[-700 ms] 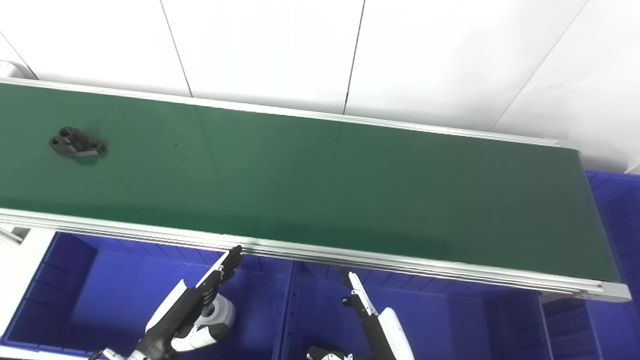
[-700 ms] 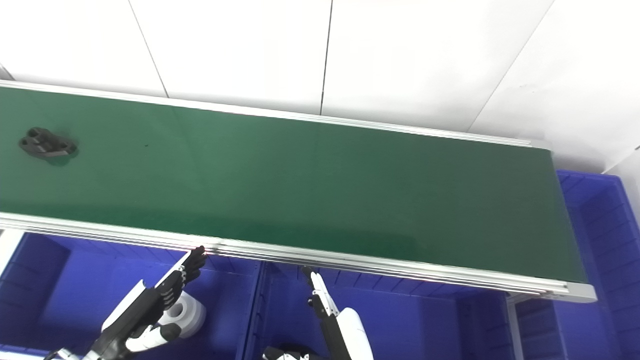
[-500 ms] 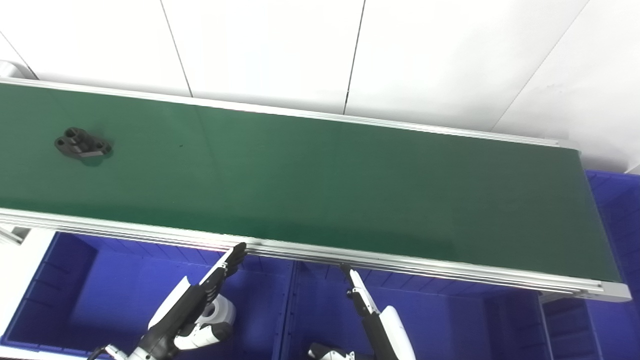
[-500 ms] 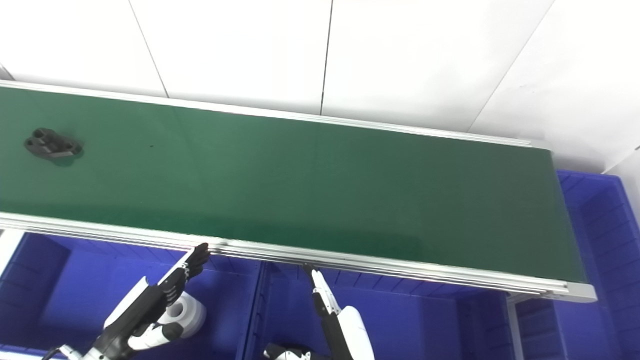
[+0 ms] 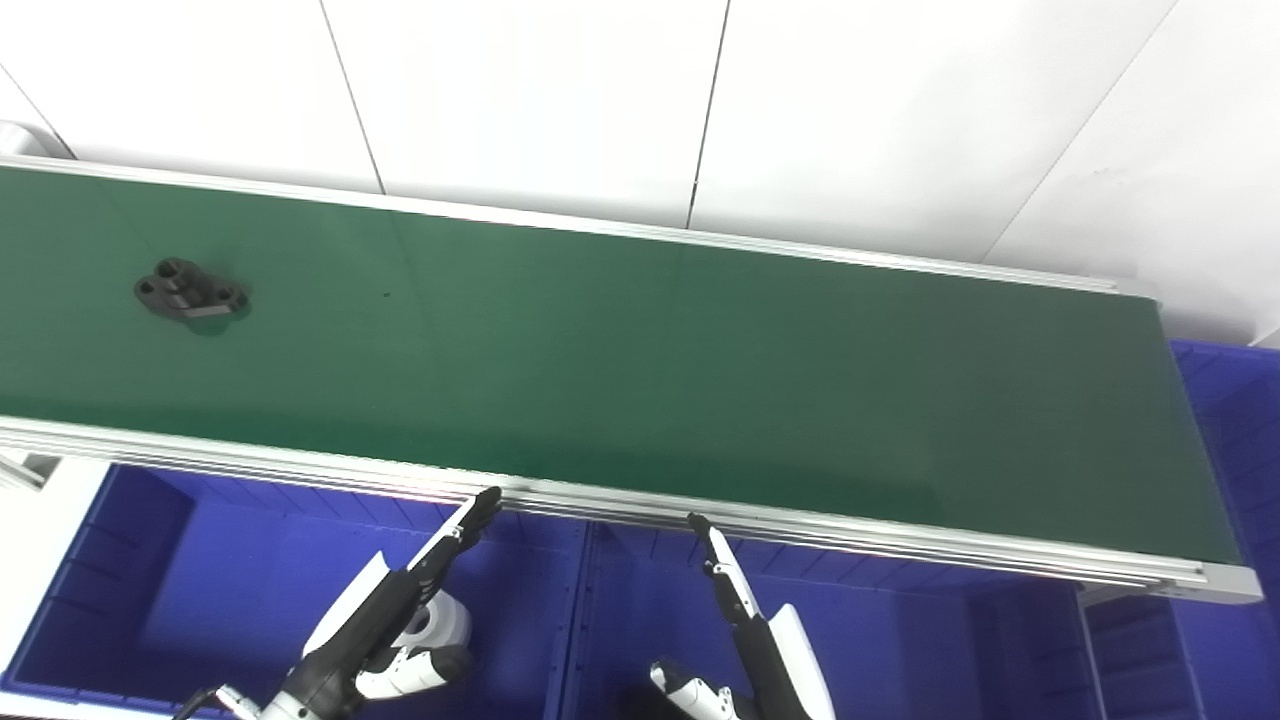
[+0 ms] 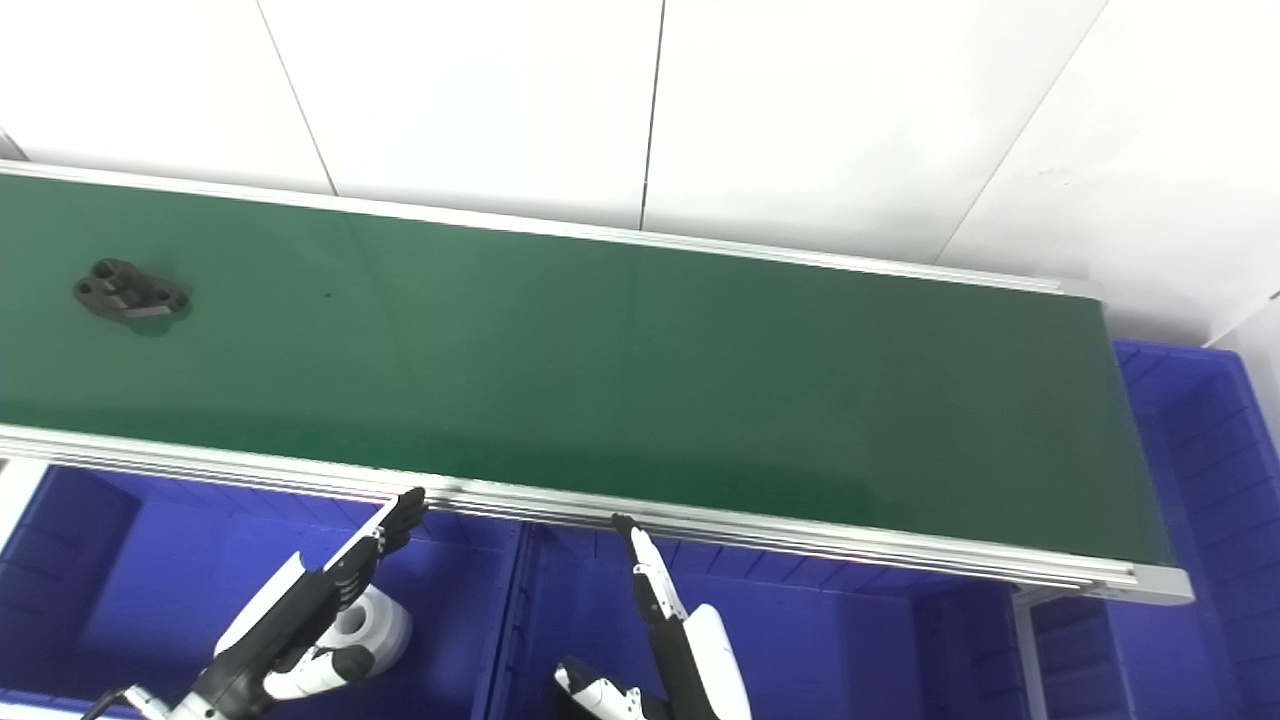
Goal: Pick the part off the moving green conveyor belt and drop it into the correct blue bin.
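A black bracket-like part (image 5: 191, 297) with several round holes lies on the green conveyor belt (image 5: 640, 370) at its far left. My left hand (image 5: 400, 610) hovers over the blue bin (image 5: 230, 600) below the belt's near rail, fingers stretched out and apart, holding nothing. My right hand (image 5: 745, 620) is raised beside it over the neighbouring blue bin (image 5: 900, 640), also open with straight fingers and the thumb spread low. Both hands are far from the part. A white cylindrical part (image 5: 440, 625) rests in the left bin under my left hand.
The belt's aluminium rail (image 5: 700, 515) runs just above both fingertips. Another blue bin (image 5: 1230, 420) stands past the belt's right end. A white panelled wall (image 5: 640, 100) is behind the belt.
The black part has ridden the belt a short way to the right. Both hands have risen slightly toward the rail, and the right thumb has come into view.
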`<state>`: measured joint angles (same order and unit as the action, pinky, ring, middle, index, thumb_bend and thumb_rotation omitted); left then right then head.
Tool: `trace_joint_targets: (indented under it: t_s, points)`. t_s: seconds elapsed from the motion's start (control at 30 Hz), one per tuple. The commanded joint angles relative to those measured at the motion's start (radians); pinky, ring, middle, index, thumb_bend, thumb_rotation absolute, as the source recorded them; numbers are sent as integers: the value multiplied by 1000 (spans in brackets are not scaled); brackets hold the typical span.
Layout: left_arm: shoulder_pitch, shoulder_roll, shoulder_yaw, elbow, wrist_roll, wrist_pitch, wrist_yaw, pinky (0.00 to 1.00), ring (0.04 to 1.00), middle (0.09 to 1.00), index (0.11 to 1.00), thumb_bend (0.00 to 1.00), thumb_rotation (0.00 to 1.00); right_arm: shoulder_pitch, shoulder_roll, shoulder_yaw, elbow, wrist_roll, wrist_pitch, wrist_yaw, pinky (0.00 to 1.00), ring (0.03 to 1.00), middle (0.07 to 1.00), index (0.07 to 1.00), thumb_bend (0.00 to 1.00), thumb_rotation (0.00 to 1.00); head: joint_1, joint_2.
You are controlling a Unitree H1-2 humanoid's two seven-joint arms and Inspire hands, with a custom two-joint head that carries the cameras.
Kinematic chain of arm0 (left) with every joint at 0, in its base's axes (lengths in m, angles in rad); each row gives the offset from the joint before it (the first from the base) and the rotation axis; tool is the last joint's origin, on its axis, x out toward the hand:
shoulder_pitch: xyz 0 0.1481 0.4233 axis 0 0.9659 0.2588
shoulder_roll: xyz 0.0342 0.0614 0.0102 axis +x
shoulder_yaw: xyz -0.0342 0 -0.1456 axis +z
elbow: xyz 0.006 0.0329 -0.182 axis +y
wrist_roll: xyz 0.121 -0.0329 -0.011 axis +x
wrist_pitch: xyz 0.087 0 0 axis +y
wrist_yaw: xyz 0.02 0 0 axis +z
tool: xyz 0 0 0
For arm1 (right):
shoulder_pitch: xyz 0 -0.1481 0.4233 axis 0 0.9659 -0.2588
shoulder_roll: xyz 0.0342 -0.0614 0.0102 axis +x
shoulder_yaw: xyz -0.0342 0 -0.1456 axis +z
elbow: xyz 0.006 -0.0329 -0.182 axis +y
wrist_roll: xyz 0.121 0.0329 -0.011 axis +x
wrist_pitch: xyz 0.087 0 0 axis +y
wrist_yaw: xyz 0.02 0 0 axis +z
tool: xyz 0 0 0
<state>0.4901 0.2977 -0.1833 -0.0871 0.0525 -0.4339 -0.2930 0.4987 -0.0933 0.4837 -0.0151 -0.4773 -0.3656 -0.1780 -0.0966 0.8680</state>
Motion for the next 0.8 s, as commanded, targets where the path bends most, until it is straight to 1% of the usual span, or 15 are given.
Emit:
trace_joint_targets:
  t_s: [0.0,0.1,0.13,0.23,0.33,0.5,0.6,0.77]
  points:
    - [-7,12,3,-30,-22,-36,16,998,1000,1000,1000,807,834,10,24,9,-48,12,-41,10,951,1000,1000,1000,770,918,2,6]
    - [-9,9,6,-35,-31,-36,13,998,1000,1000,1000,812,832,10,24,8,-54,21,-36,19,940,1000,1000,1000,772,918,4,13]
    - [-11,7,7,-37,-36,-36,12,1000,1000,1000,1000,808,829,11,24,7,-59,21,-31,24,934,1000,1000,1000,776,917,6,22]
    - [-12,4,11,-41,-39,-36,13,1000,1000,1000,1000,802,828,12,25,8,-63,5,-27,28,932,1000,1000,1000,772,919,2,22]
    - [-16,5,16,-40,-49,-36,8,1000,1000,1000,1000,794,824,8,27,11,-55,-7,-37,26,955,1000,1000,1000,758,915,-2,22]
    - [-18,1,27,-38,-49,-36,10,1000,1000,1000,1000,796,826,3,34,15,-46,-51,-36,13,973,1000,1000,1000,749,901,-1,22]
    - [-18,2,30,-38,-55,-36,5,1000,1000,1000,1000,785,817,2,34,17,-45,-57,-34,14,993,1000,1000,1000,745,899,0,23]
    - [-21,7,27,-36,-49,-36,1,993,1000,1000,1000,790,825,2,38,17,-41,-60,-40,8,974,1000,1000,1000,738,878,-1,21]
